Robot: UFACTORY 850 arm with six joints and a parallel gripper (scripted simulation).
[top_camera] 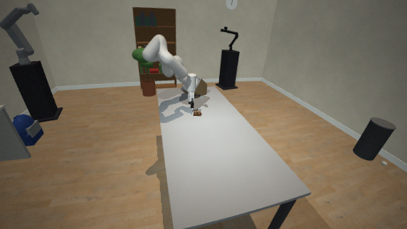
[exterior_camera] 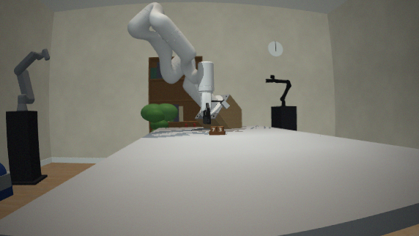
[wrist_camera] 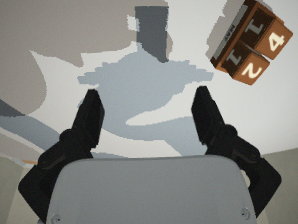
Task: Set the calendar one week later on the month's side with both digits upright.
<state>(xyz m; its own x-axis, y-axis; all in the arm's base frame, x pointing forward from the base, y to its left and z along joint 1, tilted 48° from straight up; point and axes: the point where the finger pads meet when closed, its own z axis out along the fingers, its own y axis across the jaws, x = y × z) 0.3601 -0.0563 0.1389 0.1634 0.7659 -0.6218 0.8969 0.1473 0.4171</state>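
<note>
The calendar tray [wrist_camera: 226,46] is the landmark here: a small brown wooden holder standing flat on the white table [top_camera: 228,156], near the table's far end. It holds two brown cubes side by side on its floor. From the wrist view, which looks down on the tray at an angle, the cube [wrist_camera: 274,40] nearer the upper right shows a 4 on one face, and the cube [wrist_camera: 248,70] beside it shows a 2; their adjoining faces carry pale marks that may each be a 1, though the blur makes that uncertain. In the exterior view the tray [exterior_camera: 217,133] shows two light digits, seemingly 7 and 3, but they are too small to read firmly.

The hand [wrist_camera: 148,117] hangs above the table just beside the tray, clear of it, its two black fingers spread wide with only the table surface and the arm's shadow between them. In the exterior view the hand [exterior_camera: 206,118] sits above and just left of the tray.
</note>
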